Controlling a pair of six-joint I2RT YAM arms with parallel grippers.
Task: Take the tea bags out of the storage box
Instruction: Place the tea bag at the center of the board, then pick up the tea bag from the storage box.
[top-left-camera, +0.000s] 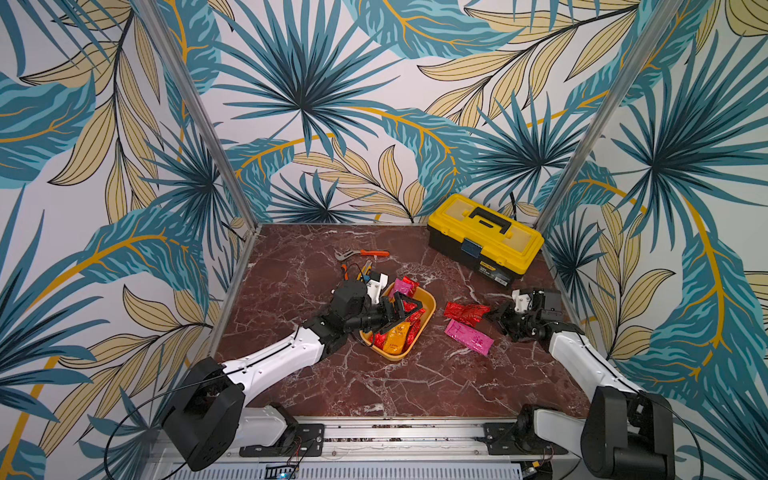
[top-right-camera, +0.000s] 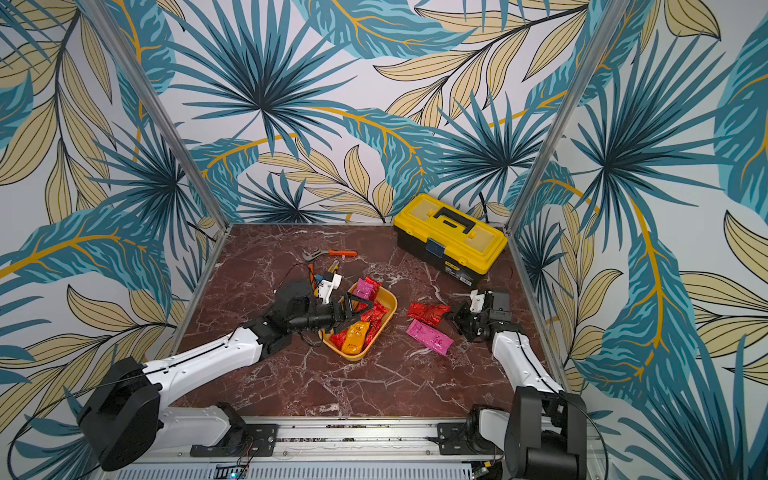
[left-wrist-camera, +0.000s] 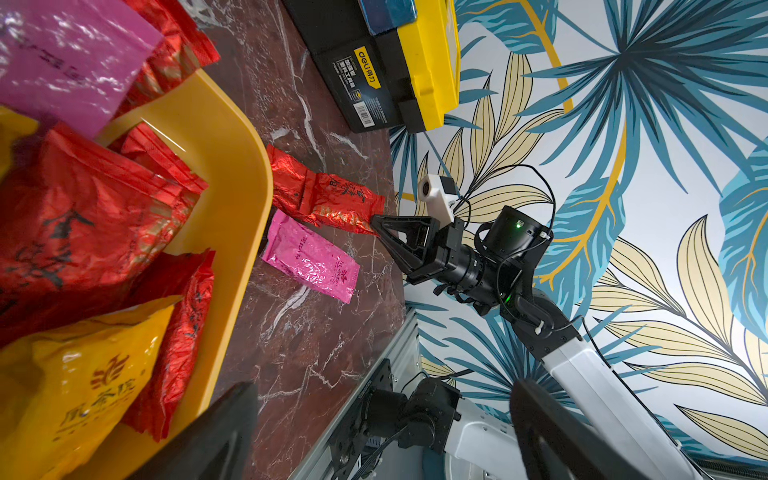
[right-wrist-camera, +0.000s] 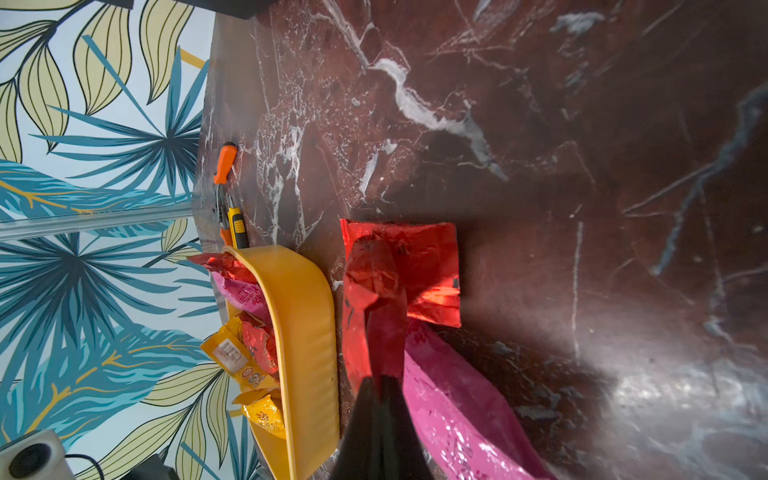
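The storage box, a shallow yellow-orange tray, sits mid-table in both top views and holds several tea bags: red ones, an orange-yellow one and a magenta one. My left gripper hangs open over the box, its fingers spread wide with nothing between them. To the right of the box a red tea bag and a magenta tea bag lie on the marble. My right gripper is shut on the right end of the red tea bag, away from the box.
A yellow-and-black toolbox stands at the back right corner. Orange-handled pliers and a yellow-handled tool lie behind the left wrist. Metal frame rails and patterned walls close in the table on three sides.
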